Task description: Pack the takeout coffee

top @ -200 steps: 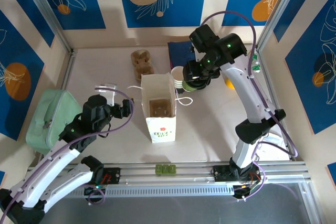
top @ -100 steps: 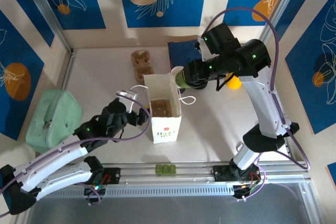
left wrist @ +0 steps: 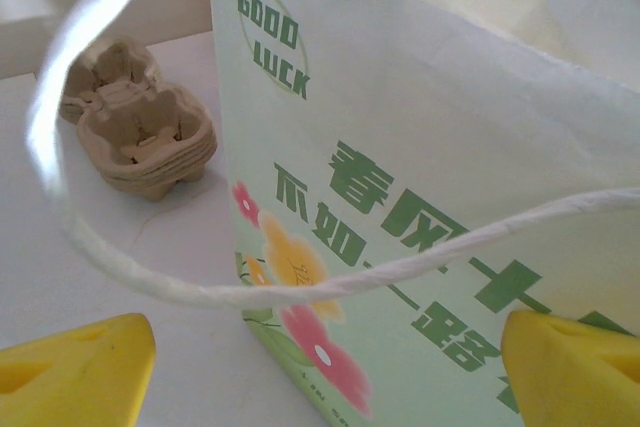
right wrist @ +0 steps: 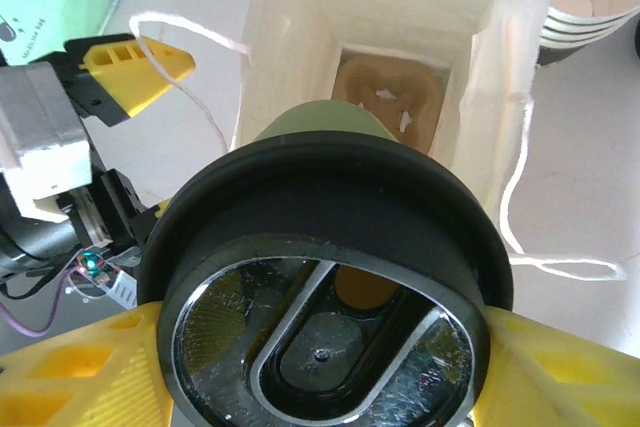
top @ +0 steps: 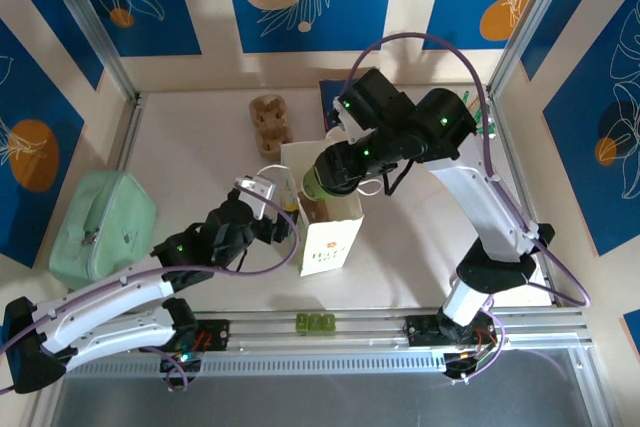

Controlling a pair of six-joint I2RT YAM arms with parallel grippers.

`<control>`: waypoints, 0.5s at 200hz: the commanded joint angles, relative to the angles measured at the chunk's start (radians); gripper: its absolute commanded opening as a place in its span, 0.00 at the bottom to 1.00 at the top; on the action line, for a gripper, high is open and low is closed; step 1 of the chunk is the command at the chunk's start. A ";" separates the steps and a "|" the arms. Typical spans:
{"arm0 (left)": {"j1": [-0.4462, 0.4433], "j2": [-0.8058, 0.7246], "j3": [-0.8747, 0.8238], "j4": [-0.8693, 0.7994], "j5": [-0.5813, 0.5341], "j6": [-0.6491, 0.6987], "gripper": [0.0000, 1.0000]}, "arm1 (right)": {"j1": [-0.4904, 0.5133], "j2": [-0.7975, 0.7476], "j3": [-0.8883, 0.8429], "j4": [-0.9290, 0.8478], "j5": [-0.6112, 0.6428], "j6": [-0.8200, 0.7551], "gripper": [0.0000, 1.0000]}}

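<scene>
as bag [right wrist: 290, 37] gapes, coffee [right wrist: 330, 247] in right hand [right wrist: 322, 372]

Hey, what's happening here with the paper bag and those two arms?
The right claw holds a lidded coffee cup over the mouth of the open paper bag, which has a cardboard cup tray at its bottom. The left claw, open, sits at the bag's side with the string handle looping between its fingers. The cup isn't down in the tray yet.
</scene>
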 commanded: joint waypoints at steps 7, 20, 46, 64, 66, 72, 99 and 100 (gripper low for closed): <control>-0.012 -0.012 -0.021 0.036 -0.033 -0.003 0.89 | 0.036 0.019 -0.037 -0.105 0.024 0.042 0.66; -0.013 -0.016 -0.028 0.040 -0.037 -0.004 0.89 | 0.046 0.023 -0.069 -0.092 0.038 0.057 0.65; -0.013 -0.025 -0.045 0.049 -0.028 0.002 0.89 | 0.062 0.053 -0.091 -0.076 0.034 0.067 0.65; -0.012 -0.034 -0.065 0.054 -0.009 0.003 0.89 | 0.077 0.088 -0.069 -0.096 0.058 0.071 0.65; -0.013 -0.035 -0.067 0.056 -0.007 0.003 0.89 | 0.078 0.092 -0.066 -0.099 0.059 0.071 0.65; -0.015 -0.036 -0.072 0.059 0.004 0.003 0.89 | 0.083 0.101 -0.059 -0.108 0.067 0.072 0.65; -0.034 -0.051 -0.105 0.123 0.059 0.020 0.89 | 0.088 0.137 -0.043 -0.140 0.099 0.077 0.65; -0.035 -0.051 -0.107 0.126 0.061 0.020 0.89 | 0.089 0.137 -0.043 -0.140 0.098 0.078 0.65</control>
